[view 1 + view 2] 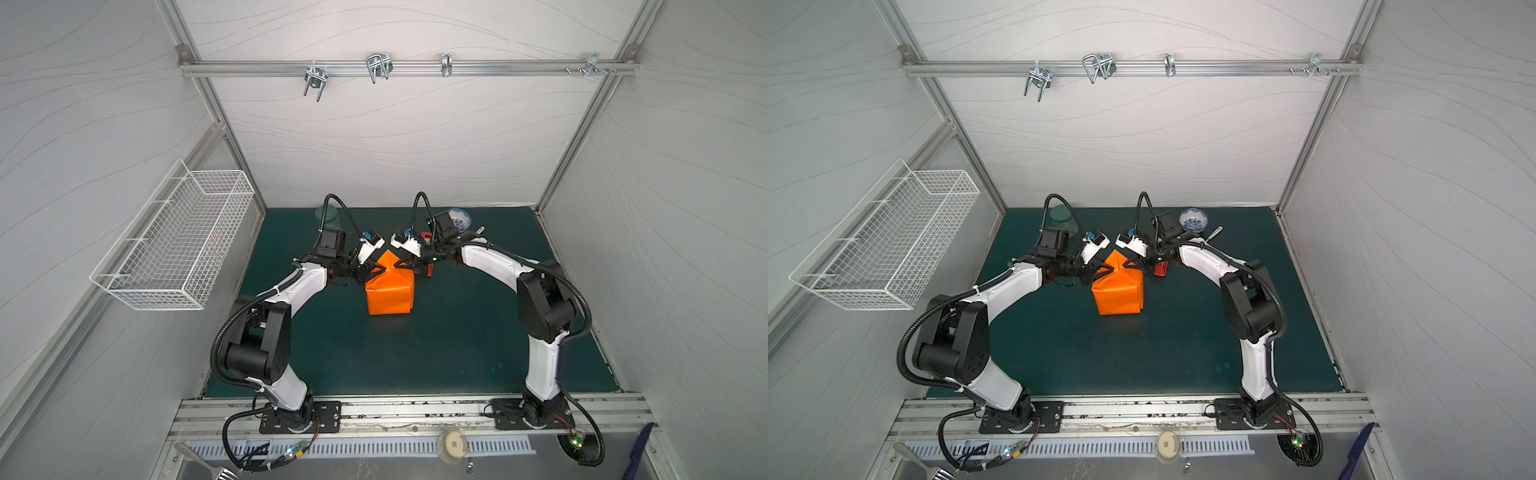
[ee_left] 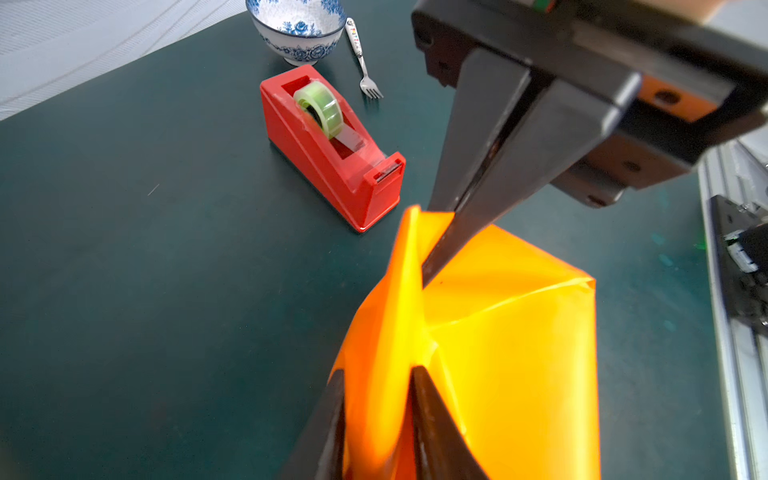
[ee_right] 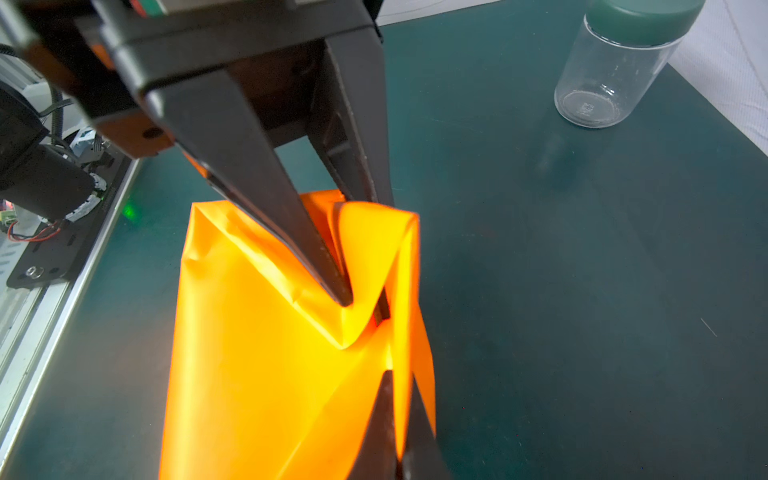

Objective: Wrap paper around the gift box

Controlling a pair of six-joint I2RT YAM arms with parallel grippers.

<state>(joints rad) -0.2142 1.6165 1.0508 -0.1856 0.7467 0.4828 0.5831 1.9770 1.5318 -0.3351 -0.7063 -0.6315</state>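
The orange paper [image 1: 388, 293] [image 1: 1119, 295] is folded round a block shape standing mid-mat; the gift box is hidden inside it. At the far top a flap of the paper stands up in a peak. My left gripper [image 2: 378, 370] [image 1: 376, 270] has its two fingers pressed on either side of a thick fold of that flap. From the opposite side, my right gripper [image 3: 401, 374] [image 1: 399, 264] is shut on a thin edge of the same flap. In the right wrist view the left gripper [image 3: 363, 305] digs into the paper [image 3: 257, 353] crease.
A red tape dispenser [image 2: 332, 153] [image 1: 1160, 268] stands just behind the parcel on the right. A blue-and-white bowl [image 2: 297, 29] and a fork [image 2: 363, 66] lie farther back. A clear jar [image 3: 615, 70] with a green lid stands at back left. A wire basket [image 1: 174, 241] hangs on the left wall.
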